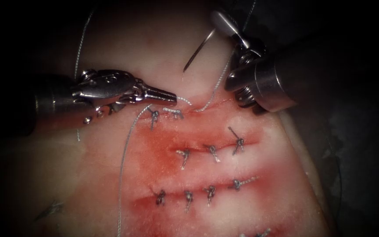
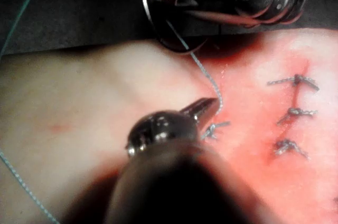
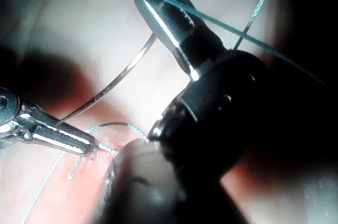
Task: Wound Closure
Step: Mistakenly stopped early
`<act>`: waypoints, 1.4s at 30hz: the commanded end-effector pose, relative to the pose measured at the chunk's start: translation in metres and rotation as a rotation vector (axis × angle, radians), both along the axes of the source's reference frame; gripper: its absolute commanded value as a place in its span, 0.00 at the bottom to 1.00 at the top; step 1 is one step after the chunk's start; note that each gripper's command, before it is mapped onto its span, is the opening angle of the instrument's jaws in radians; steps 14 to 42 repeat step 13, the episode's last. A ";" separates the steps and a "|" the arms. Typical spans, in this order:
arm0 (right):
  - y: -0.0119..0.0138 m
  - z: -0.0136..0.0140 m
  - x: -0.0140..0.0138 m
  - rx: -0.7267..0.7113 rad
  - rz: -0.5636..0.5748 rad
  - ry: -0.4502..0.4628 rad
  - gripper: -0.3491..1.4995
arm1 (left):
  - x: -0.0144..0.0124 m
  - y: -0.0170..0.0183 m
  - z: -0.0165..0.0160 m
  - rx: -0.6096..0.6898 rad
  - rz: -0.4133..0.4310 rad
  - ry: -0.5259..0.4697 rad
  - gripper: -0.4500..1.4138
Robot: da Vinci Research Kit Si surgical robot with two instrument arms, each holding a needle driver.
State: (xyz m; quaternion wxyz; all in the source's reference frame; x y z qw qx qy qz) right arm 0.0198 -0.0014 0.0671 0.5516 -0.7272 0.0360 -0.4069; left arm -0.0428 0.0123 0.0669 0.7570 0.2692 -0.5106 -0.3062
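Endoscope looks down on the tissue (image 1: 242, 184) from above and in front, at close range. Each wrist view faces along its own shaft, very near its hand (both share the topmost cut (image 1: 207, 105) with the endoscope).

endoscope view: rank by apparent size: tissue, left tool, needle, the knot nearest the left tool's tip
1. tissue
2. left tool, jaws shut on the thread
3. needle, held near one end by the right tool, clear of the tissue
4. knot
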 end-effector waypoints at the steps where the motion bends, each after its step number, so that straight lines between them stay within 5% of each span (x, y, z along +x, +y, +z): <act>1: -0.0002 0.0004 0.0008 -0.001 0.000 0.003 0.00 | -0.0006 0.0006 0.0004 -0.003 -0.001 -0.002 0.21; 42: -0.0002 0.0004 0.0008 -0.001 0.000 0.003 0.00 | -0.0006 0.0006 0.0004 -0.003 -0.001 -0.002 0.21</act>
